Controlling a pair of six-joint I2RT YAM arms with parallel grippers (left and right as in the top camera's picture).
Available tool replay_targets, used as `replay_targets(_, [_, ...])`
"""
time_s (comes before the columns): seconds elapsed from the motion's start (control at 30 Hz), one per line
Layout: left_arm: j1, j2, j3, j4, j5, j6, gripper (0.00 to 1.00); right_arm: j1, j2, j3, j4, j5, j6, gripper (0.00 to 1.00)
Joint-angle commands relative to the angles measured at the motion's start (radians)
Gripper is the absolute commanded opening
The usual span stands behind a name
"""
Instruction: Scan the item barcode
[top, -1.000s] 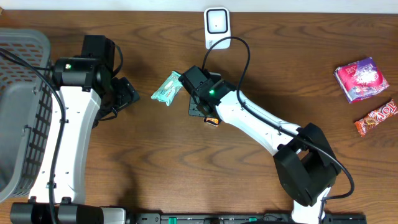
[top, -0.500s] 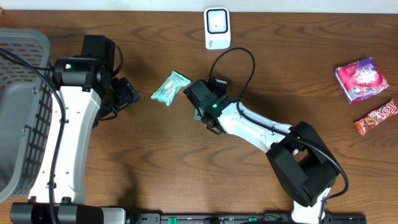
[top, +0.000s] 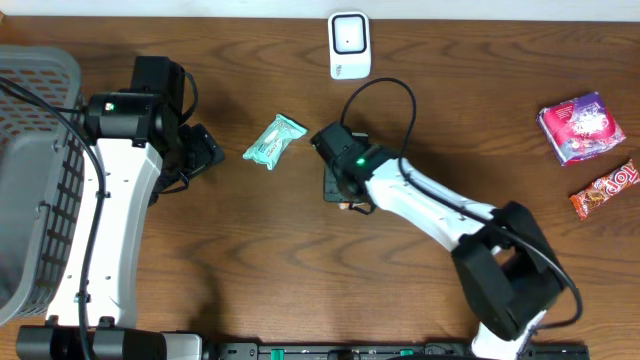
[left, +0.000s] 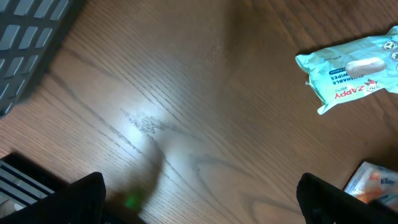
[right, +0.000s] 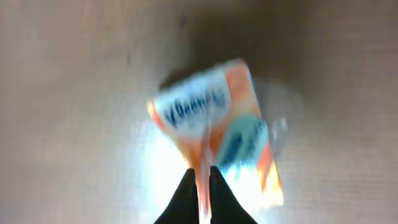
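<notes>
My right gripper (top: 341, 190) is shut, pinching the edge of a small orange-and-white packet (right: 211, 124). The right wrist view shows its two fingertips (right: 203, 177) pressed together on the thin wrapper. From overhead only an orange corner of that packet (top: 346, 205) shows under the gripper. The white barcode scanner (top: 349, 45) stands at the table's back edge, well behind it. A teal wipes packet (top: 273, 141) lies flat to the left of my right gripper. My left gripper (top: 203, 150) hangs open over bare wood, with nothing between its fingers (left: 81, 193).
A grey basket (top: 35, 180) fills the left side of the table. At the far right lie a pink-and-white packet (top: 582, 127) and an orange-red candy bar (top: 605, 189). A black cable (top: 395, 95) loops over my right arm.
My right gripper has drawn away from the teal packet, shifted right and toward the front, and shut on the orange-and-white packet. The left arm has stayed still.
</notes>
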Motion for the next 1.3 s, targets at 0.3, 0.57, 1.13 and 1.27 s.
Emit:
replay_targets(0.3, [0.002, 0.0, -0.004, -0.004, -0.005, 0.002, 0.98, -0.078, -0.048, 0.019, -0.14, -0.155, -0.176, 0.31])
replay_targets(0.57, [0.002, 0.0, -0.004, -0.004, -0.005, 0.002, 0.98, -0.074, -0.047, 0.021, 0.039, -0.158, -0.259, 0.42])
replay_targets(1.13, [0.002, 0.0, -0.004, -0.004, -0.005, 0.002, 0.98, 0.027, 0.118, -0.028, 0.085, -0.004, -0.266, 0.36])
replay_targets(1.27, [0.002, 0.0, -0.004, -0.004, -0.005, 0.002, 0.98, 0.026, 0.143, -0.027, 0.078, -0.021, -0.212, 0.01])
